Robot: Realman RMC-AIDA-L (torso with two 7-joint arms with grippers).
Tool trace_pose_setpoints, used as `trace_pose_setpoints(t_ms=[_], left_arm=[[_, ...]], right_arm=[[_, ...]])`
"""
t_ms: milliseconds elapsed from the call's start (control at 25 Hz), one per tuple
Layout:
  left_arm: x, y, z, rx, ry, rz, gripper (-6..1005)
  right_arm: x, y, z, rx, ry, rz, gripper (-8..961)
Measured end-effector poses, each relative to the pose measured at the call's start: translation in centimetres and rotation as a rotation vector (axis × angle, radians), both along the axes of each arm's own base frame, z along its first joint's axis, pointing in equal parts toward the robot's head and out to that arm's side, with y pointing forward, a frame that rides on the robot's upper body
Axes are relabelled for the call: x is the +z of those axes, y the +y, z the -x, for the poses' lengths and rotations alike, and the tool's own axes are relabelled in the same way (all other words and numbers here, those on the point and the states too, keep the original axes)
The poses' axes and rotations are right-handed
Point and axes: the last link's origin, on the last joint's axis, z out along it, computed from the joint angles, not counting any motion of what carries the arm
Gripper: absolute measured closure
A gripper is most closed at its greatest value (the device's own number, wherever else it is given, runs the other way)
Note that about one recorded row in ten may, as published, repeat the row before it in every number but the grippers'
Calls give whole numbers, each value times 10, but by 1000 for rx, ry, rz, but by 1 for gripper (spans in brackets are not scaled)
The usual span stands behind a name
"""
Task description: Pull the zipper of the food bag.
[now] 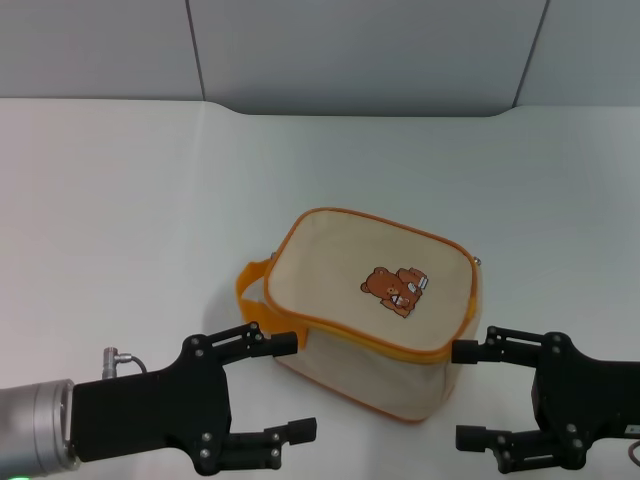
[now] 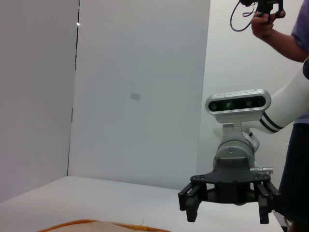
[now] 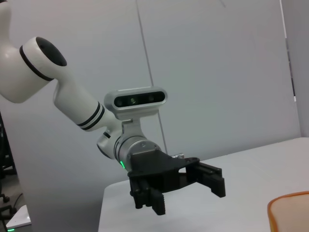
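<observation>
The beige food bag (image 1: 375, 310) with orange piping, an orange strap handle (image 1: 250, 295) and a bear print lies on the white table between my two grippers. A small silvery zipper tab (image 1: 478, 262) shows at its far right corner. My left gripper (image 1: 295, 388) is open, just left of the bag's near corner, not touching it. My right gripper (image 1: 467, 395) is open, just right of the bag's near right corner. The left wrist view shows the right gripper (image 2: 227, 211) and a strip of the bag (image 2: 106, 226). The right wrist view shows the left gripper (image 3: 183, 191) and a bag corner (image 3: 289, 212).
The white table (image 1: 120, 200) runs back to a grey wall panel (image 1: 350, 50). A person (image 2: 289, 38) stands behind my right arm holding a black device.
</observation>
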Motion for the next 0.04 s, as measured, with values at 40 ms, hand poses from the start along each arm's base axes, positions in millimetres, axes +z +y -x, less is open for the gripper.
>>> trace_pose_setpoints(t_ms=[40], left_arm=[[0, 0, 0, 0, 1, 0, 172]], right_arm=[[0, 0, 0, -1, 0, -3, 115]])
